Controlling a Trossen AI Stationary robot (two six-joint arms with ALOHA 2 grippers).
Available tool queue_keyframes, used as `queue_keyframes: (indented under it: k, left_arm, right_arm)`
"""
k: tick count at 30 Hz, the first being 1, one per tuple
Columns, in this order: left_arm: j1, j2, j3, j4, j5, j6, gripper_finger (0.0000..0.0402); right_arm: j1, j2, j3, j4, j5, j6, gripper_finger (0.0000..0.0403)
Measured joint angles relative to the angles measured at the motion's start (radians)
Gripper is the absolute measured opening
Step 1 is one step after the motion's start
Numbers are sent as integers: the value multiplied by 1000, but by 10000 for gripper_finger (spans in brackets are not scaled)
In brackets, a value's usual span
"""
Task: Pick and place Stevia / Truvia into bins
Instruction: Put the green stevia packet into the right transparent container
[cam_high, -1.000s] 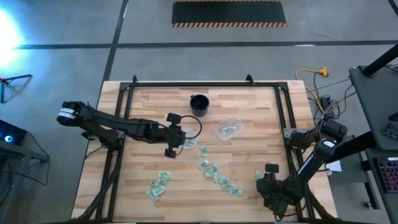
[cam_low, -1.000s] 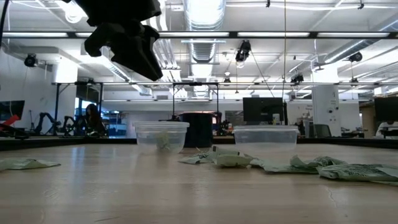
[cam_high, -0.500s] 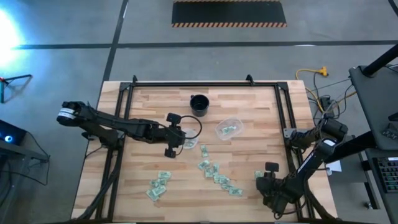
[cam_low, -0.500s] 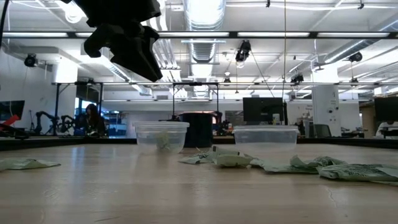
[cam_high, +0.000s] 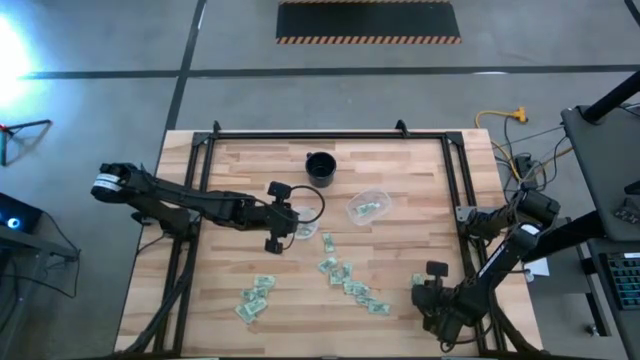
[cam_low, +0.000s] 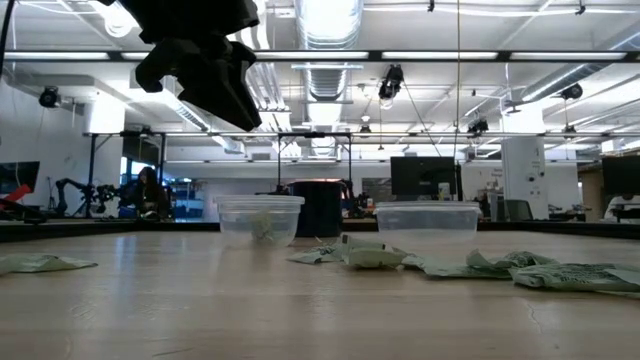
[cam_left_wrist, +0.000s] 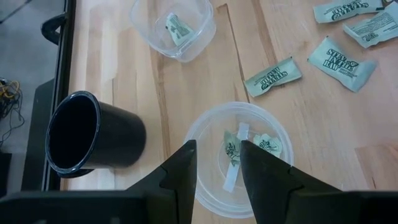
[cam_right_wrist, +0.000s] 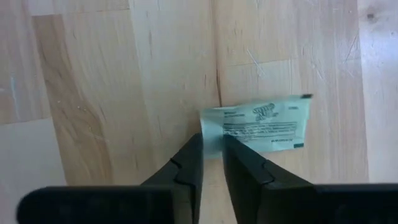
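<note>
Two clear cups sit near the middle of the wooden table (cam_high: 400, 170) in the high view: one cup (cam_high: 368, 205) right of center with a packet inside, and a second cup (cam_left_wrist: 239, 155) just left of it, directly under the left gripper (cam_left_wrist: 217, 163). In the left wrist view that gripper hangs above the nearer cup with its fingers parted and nothing between them; several green and white packets (cam_left_wrist: 245, 146) lie in the cup's bottom. A black cup (cam_high: 320, 168) stands above center in the high view, close to both clear cups.

Loose Stevia packets (cam_high: 345, 278) trail from center toward the lower right of the high view, with another small group (cam_high: 255, 297) at lower left.

At the lower right of the high view, the right gripper (cam_right_wrist: 211, 149) is down at the table. In the right wrist view its fingers are pinched on the left end of a single packet (cam_right_wrist: 264, 127), which lies flat on the wood, apart from the other packets and from both cups.
</note>
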Motion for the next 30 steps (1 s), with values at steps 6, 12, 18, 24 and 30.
queue_keyframes:
  k: [6,12,18,24,30]
  left_arm:
    - [0,0,0,0,0,0,107]
    - [0,0,0,0,0,0,107]
    - [0,0,0,0,0,1,107]
    - [0,0,0,0,0,1,107]
    - [0,0,0,0,0,3,107]
  right_arm:
    - [0,0,-1,-1,-2,-3,12]
    - [0,-6,0,-7,20,-4,8]
    - [-2,-44,-8,-50,67,-3,8]
    - [-5,-77,-5,-61,127,-8,8]
    - [-17,-115,-2,-96,214,-23,8]
